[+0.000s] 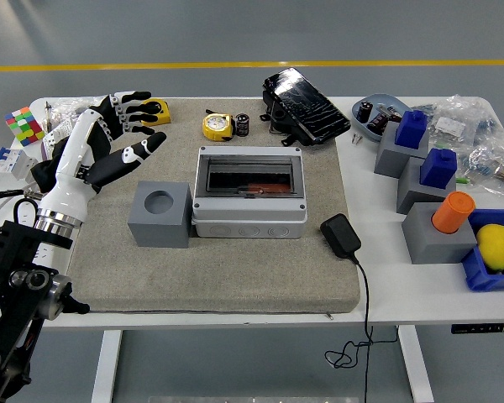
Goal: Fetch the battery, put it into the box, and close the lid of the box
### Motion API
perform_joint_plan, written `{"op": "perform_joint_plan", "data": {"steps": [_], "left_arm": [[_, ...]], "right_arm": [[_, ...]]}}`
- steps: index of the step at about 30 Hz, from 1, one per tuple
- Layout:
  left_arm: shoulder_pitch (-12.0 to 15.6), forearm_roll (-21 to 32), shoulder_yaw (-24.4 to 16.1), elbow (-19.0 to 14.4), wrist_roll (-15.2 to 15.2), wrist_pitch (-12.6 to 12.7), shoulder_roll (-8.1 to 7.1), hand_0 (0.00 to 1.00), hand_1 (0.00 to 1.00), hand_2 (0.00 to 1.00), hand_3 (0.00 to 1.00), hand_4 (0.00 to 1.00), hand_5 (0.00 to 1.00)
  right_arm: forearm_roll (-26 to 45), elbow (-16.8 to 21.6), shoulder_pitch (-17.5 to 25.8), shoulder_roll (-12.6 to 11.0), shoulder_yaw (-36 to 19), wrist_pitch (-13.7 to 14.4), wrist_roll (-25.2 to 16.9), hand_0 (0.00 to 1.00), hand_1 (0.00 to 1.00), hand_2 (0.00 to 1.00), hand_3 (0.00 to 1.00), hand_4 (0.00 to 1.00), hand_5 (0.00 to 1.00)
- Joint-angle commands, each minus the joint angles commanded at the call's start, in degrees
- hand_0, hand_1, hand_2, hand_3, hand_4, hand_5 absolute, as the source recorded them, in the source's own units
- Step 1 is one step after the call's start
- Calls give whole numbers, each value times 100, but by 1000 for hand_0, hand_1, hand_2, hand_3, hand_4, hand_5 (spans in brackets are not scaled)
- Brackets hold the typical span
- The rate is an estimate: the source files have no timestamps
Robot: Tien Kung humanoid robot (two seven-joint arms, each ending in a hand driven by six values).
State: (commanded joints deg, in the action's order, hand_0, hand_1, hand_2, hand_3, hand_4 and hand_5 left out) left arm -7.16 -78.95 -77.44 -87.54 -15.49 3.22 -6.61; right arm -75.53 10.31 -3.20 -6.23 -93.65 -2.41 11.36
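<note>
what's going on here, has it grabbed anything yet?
Not yet. The left hand hovers open over the mat's far-left part, fingers spread and holding nothing. The small black battery stands untouched beside the yellow tape measure at the mat's far edge. The grey box sits mid-mat. The right arm is out of view.

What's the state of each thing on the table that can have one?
Box: lid appears shut, dark window facing up.
Battery: upright beside the yellow tape measure, not picked up.
Left hand: open, fingers spread, holding nothing.
Grey block: round hole empty.
Charger: lying at the mat edge, cord hanging off the table.
</note>
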Motion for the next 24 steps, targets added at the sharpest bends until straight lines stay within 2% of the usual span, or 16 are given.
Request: {"op": "perform_joint_plan", "data": {"steps": [13,14,24], "left_arm": [[-52,-97,-15,63,59,3,-27,466,612,638,705,998,397],[-53,-100,-17,63,65,1,-22,466,613,637,704,998,397],[-81,-146,-13,170,80,-15,-14,470,613,638,705,998,396]], "right_arm": [[-40,0,12,32,19,-26,49,777,747,751,768,998,665],[-10,0,10,25,38,-47,67,737,713,742,768,998,666],[44,0,11,55,47,-47,23,746,712,740,767,998,665]]}}
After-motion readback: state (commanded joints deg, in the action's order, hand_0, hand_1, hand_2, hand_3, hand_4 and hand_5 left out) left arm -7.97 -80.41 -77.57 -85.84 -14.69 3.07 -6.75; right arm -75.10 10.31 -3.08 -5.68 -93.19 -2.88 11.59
